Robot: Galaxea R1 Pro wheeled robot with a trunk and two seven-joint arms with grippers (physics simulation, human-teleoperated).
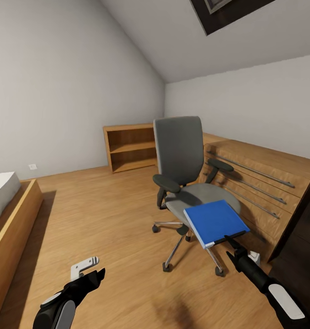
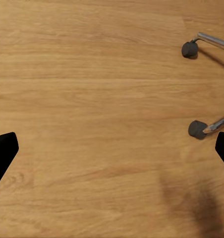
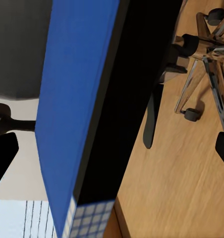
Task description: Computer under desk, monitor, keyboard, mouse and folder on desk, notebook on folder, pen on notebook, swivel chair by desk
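Head view, right fingers (image 1: 229,239) open around edge of blue folder (image 1: 215,221) on swivel chair (image 1: 187,169), left fingers (image 1: 88,269) apart

both arms are black with pale grey panels; the left gripper (image 1: 88,269) has black fingers (image 1: 84,265), while the right gripper (image 1: 232,242) looks slim and black, perhaps.

I see pale grey walls (image 1: 59,82), a sloped ceiling (image 1: 173,32), wooden plank floor (image 1: 104,214), open wooden shelving (image 1: 130,147), and a long wooden dresser (image 1: 264,178) with metal rails.
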